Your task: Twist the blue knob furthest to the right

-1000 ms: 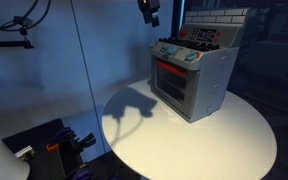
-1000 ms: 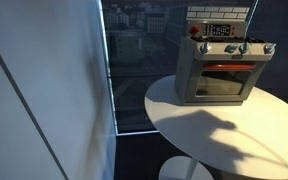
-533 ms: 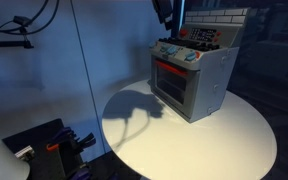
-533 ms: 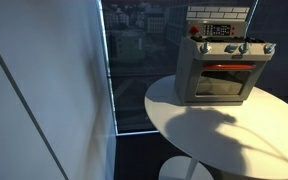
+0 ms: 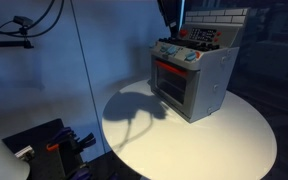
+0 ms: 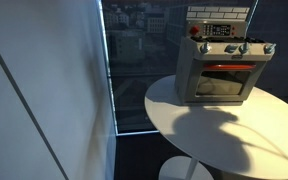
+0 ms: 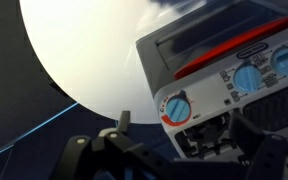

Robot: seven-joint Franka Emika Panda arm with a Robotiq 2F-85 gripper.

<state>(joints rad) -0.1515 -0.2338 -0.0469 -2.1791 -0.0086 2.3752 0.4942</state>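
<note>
Gripper [image 5: 166, 11] has shifted across toward toy oven [image 5: 196, 90] in last sec; it's down near knob height, close to the knobs now. Jaw state: open. Target blue knob [image 6: 267, 47] is at the right end of the row, nr the corner. Back panel [image 6: 224, 14] rises behind it. You've open room in front, over table [image 6: 209, 135].
</note>
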